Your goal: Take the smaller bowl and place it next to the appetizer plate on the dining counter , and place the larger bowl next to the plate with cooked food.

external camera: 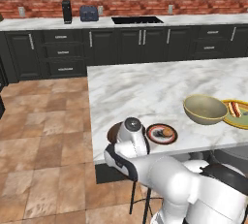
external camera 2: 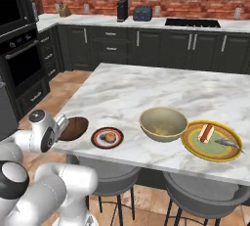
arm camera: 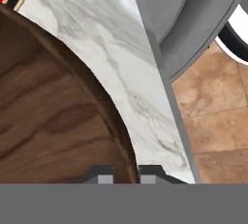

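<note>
- Gripper (arm camera: 126, 173) pinches the smaller bowl (arm camera: 53, 116) by its rim — fingers nearly closed.
- Arm reaches low over the dining counter (external camera 2: 132, 93) near-left corner, beside the appetizer plate (external camera 2: 107, 138).

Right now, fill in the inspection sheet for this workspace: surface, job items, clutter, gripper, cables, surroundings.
Surface: dining counter, white marble.
Job items: smaller bowl at the counter's near corner, beside the appetizer plate; larger bowl next to the plate with cooked food.
Clutter: nothing seen on the island.
Gripper: gripper shut on the smaller bowl's rim.
Cables: nothing seen.
Surroundings: stools under the counter; wall counter with cooktop and toaster; brick wall.
</note>
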Controlling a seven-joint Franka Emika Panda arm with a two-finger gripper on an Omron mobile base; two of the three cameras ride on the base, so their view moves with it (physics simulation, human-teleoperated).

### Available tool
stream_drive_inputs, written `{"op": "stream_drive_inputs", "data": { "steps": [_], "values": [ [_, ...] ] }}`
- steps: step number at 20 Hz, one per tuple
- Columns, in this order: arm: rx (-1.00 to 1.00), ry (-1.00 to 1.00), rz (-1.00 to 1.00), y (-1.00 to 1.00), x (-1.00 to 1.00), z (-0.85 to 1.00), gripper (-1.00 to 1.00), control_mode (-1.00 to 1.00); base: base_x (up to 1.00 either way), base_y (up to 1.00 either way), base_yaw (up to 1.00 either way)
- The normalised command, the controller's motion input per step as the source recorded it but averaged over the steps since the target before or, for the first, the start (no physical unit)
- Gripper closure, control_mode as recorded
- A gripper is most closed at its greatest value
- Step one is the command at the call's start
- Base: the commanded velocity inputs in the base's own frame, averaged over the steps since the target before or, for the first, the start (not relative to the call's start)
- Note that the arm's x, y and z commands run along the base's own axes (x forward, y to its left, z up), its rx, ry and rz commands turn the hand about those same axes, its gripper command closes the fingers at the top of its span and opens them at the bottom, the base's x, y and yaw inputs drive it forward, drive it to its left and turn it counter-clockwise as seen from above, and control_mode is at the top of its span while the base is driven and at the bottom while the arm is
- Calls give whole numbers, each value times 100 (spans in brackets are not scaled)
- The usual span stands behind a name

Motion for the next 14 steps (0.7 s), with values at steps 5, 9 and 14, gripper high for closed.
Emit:
{"op": "stream_drive_inputs", "data": {
  "steps": [5,9,14],
  "values": [
    [5,0,-1,-25,-15,0,-100,-100,0,0,0],
    [3,-1,-3,-9,-27,0,-100,-100,0,0,0],
    [1,-15,0,0,-39,24,-100,-100,0,0,0]
  ]
}}
